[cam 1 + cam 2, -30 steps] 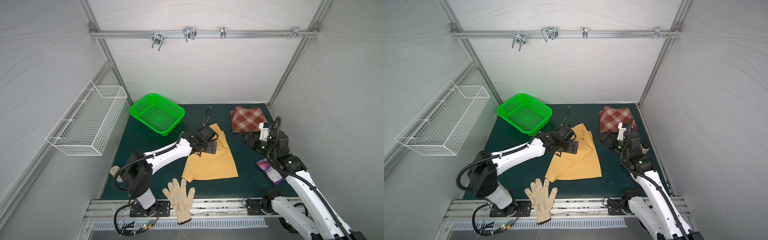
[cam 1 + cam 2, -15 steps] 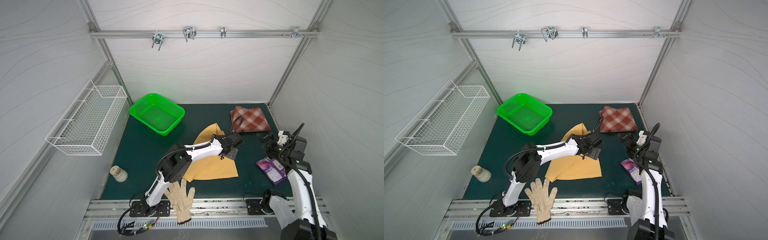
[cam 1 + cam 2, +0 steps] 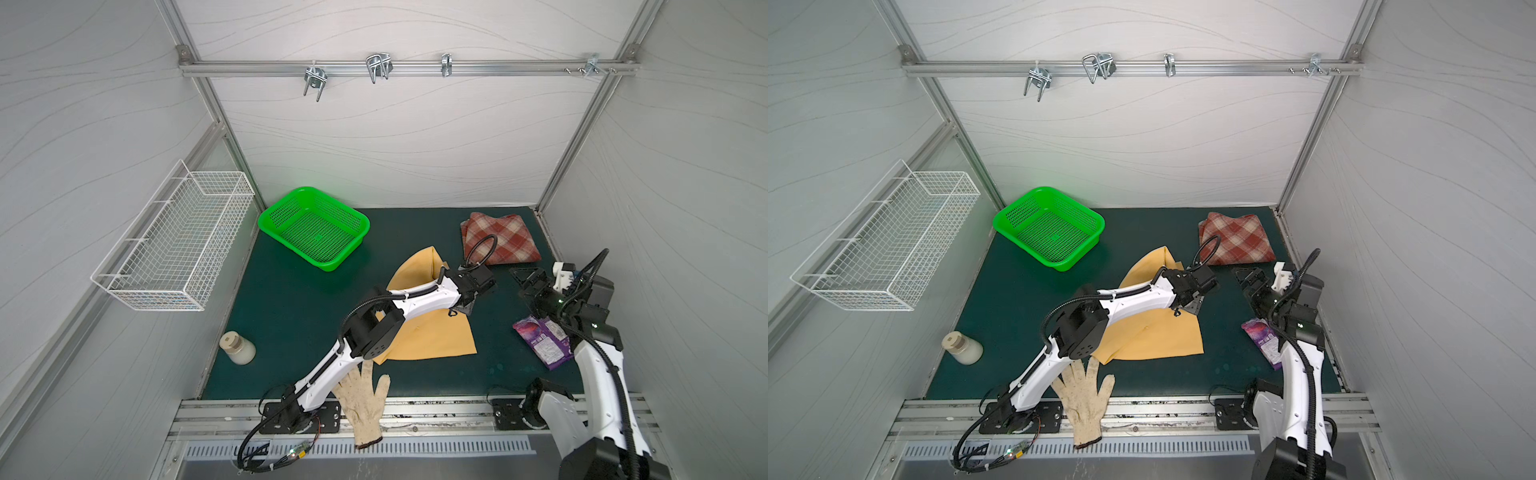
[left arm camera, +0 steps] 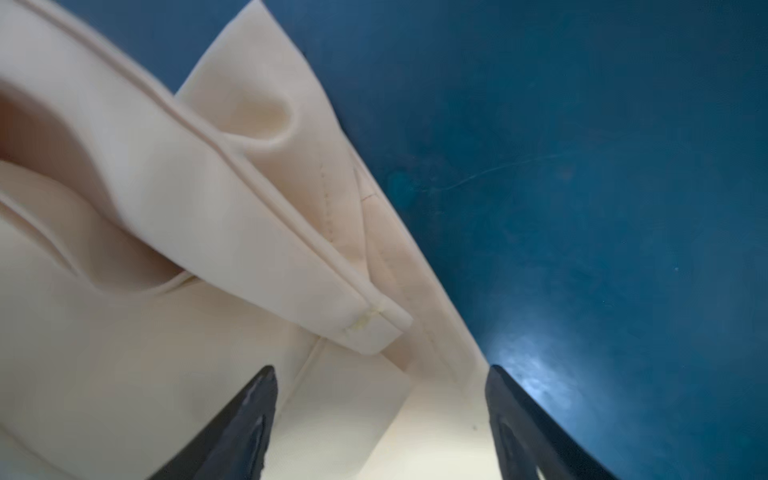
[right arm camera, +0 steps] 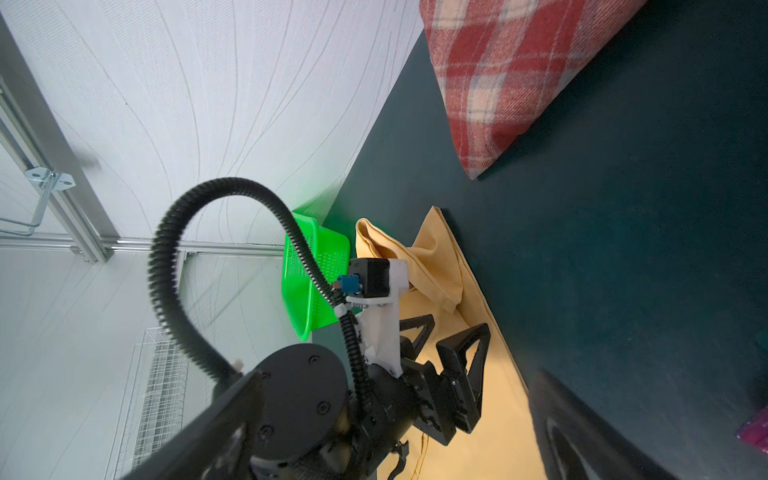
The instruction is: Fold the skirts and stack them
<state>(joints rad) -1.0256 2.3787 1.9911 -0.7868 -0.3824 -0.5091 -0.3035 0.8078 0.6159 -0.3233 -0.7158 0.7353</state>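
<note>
A green basket (image 3: pixel 316 232) sits far left on the dark surface (image 3: pixel 291 316), and a work glove (image 3: pixel 361 399) overhangs the near edge. At the middle lies the mustard skirt (image 3: pixel 432 336), its far end bunched into a raised fold. The left claw (image 3: pixel 463 308) is low over the skirt's right edge, its 2 fingers (image 4: pixel 249 419) apart and gripping nothing. The plaid skirt (image 3: pixel 503 239) lies folded in the far right corner. The right claw (image 3: pixel 527 279) hovers released between it and a purple packet (image 3: pixel 542 343).
</note>
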